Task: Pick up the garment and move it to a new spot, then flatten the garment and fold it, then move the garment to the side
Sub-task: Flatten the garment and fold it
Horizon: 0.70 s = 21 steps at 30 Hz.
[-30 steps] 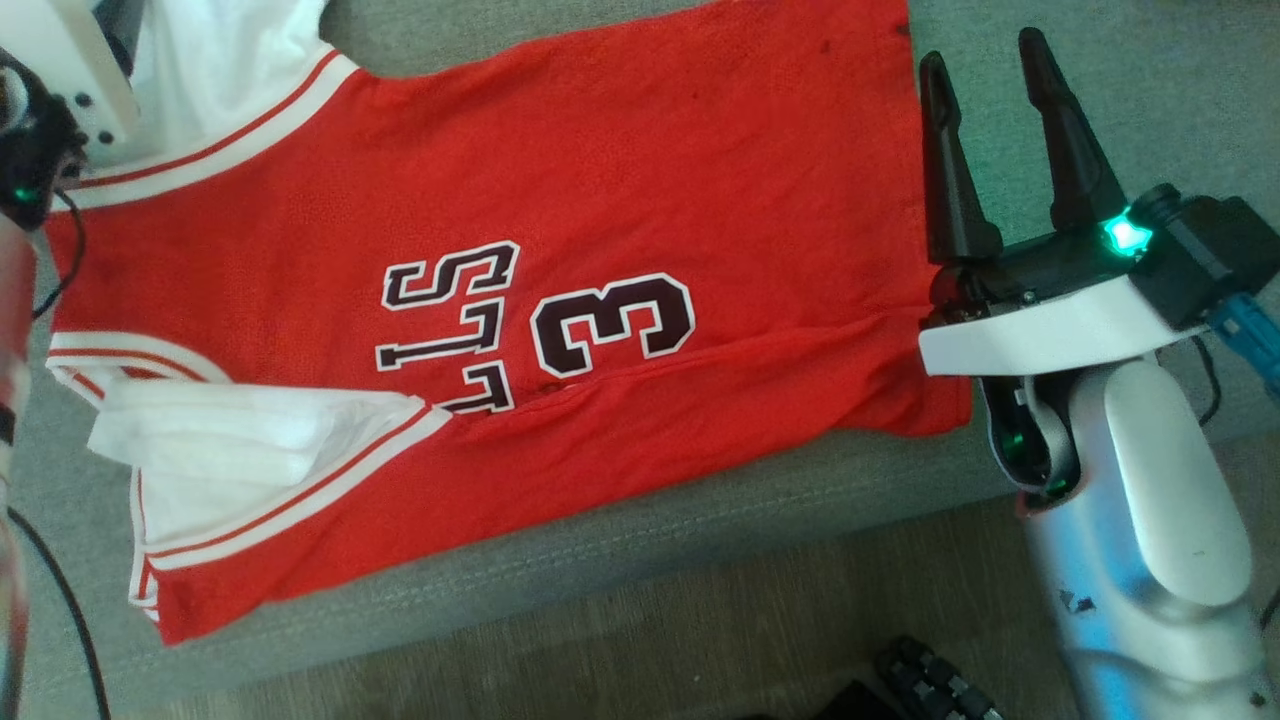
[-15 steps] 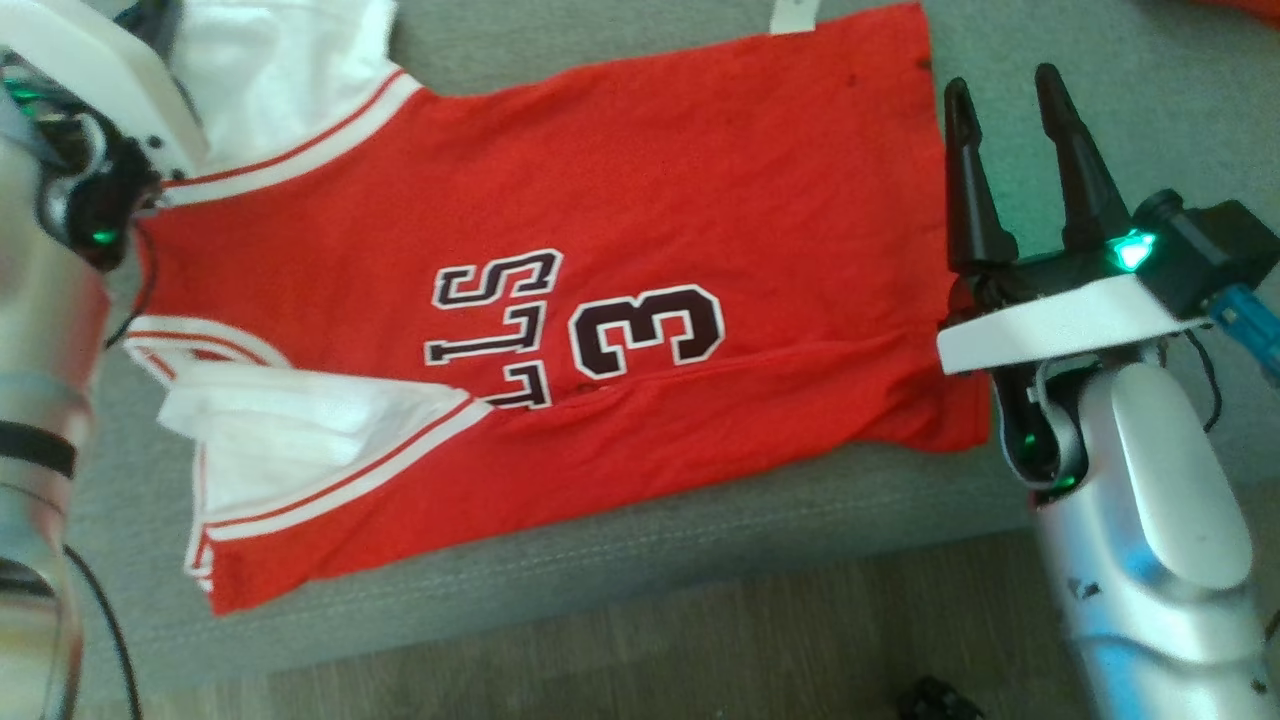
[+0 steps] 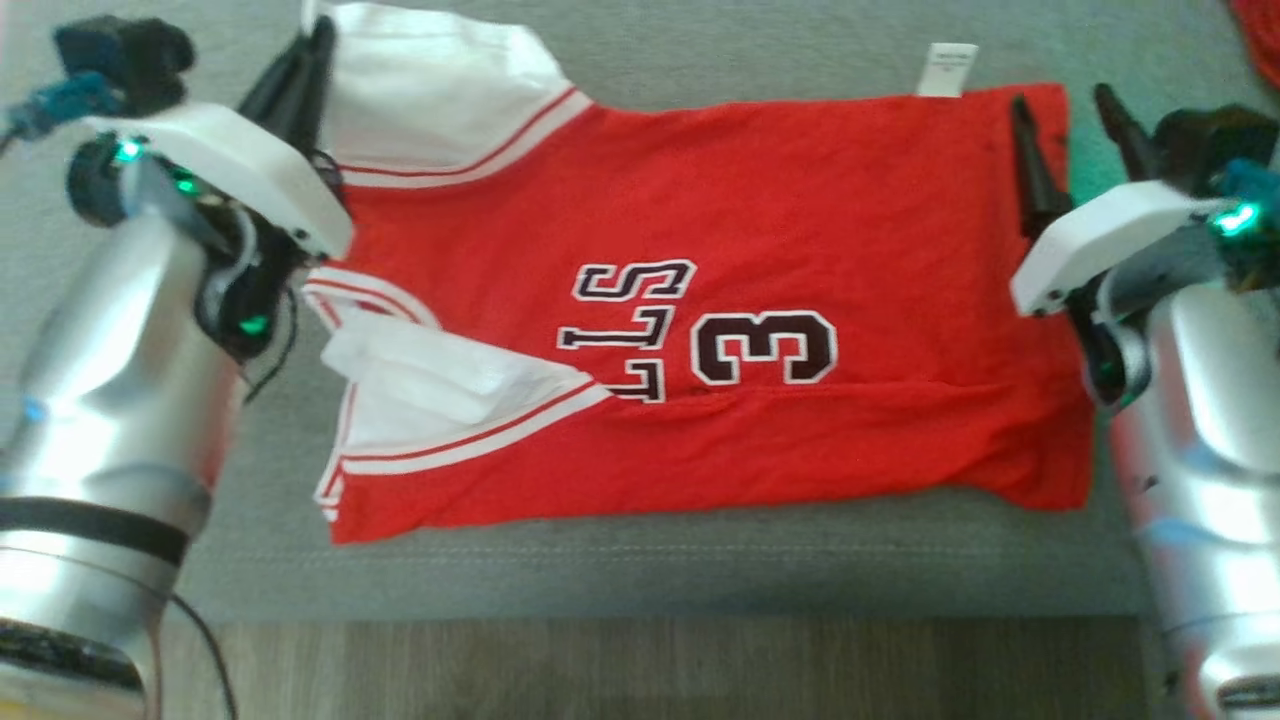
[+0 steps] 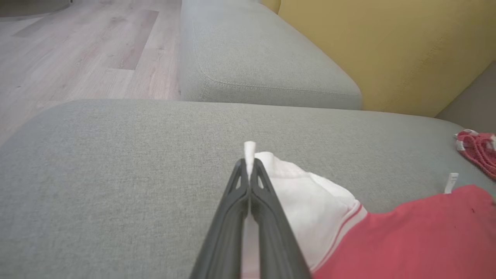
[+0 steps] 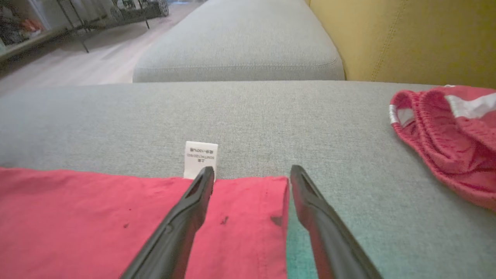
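Lying flat, the jersey (image 3: 800, 200) runs left-right, top end toward the left hand (image 4: 248, 167).

- Your left gripper (image 4: 250, 164) has its two dark fingers pressed together on a white edge of the red-and-white fabric jersey (image 4: 407, 240), a sliver poking past the tips.
- The jersey lies on the grey woven sofa cushion (image 4: 116, 174).
- A crumpled red knit cloth (image 4: 478, 151) sits far right, apart.

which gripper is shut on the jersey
The left gripper, closed on the jersey at its white sleeve; the right gripper stands open over the hem corner.
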Tool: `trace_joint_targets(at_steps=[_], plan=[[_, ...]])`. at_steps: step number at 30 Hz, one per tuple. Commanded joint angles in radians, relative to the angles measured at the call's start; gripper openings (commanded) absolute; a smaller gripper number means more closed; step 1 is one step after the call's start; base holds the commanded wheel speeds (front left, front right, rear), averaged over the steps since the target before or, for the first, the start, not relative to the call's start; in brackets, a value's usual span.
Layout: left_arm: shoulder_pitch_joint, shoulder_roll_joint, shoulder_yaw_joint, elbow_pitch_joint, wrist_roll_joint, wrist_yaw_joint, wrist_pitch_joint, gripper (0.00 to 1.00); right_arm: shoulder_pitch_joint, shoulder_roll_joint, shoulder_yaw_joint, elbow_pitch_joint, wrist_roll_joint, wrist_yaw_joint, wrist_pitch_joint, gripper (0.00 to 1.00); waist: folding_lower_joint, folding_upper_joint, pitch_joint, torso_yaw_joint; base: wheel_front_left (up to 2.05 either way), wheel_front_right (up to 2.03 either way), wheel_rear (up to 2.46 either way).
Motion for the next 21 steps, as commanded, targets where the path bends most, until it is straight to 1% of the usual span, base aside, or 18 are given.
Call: trace_joint_targets(at_steps=[1, 6, 8, 12, 18, 21], plan=[[-0.022, 0.034, 0.025, -0.040, -0.003, 0.005, -0.020, 0.00, -0.042, -0.016, 0.013, -0.003, -0.019, 0.007, 0.014, 1.00, -0.0001, 0.0000, -0.010, 0.038, 0.00, 0.00, 0.00], [0.005, 0.010, 0.005, -0.081, 0.015, 0.024, -0.051, 0.00, -0.108, -0.073, 0.020, 0.100, -0.053, 0.007, 0.062, 1.00, -0.0001, 0.0000, -0.001, 0.073, 0.00, 0.00, 0.00], [0.012, 0.002, 0.002, -0.092, 0.014, 0.026, -0.059, 0.00, -0.130, -0.086, 0.009, 0.138, -0.056, 0.007, 0.080, 1.00, -0.0001, 0.0000, 0.002, 0.083, 0.00, 0.00, 0.00], [0.023, -0.004, -0.003, -0.105, 0.011, 0.026, -0.065, 0.00, -0.168, -0.098, 0.006, 0.196, -0.060, 0.007, 0.110, 1.00, -0.0001, 0.0000, 0.009, 0.091, 0.00, 0.00, 0.00], [0.025, 0.001, -0.005, -0.112, 0.008, 0.028, -0.065, 0.00, -0.201, -0.109, 0.013, 0.271, -0.055, 0.007, 0.143, 1.00, -0.0001, 0.0000, 0.018, 0.092, 0.00, 0.00, 0.00], [0.023, 0.004, -0.005, -0.112, 0.008, 0.029, -0.065, 0.00, -0.208, -0.112, 0.013, 0.292, -0.052, 0.007, 0.147, 1.00, -0.0001, 0.0000, 0.021, 0.091, 0.00, 0.00, 0.00]])
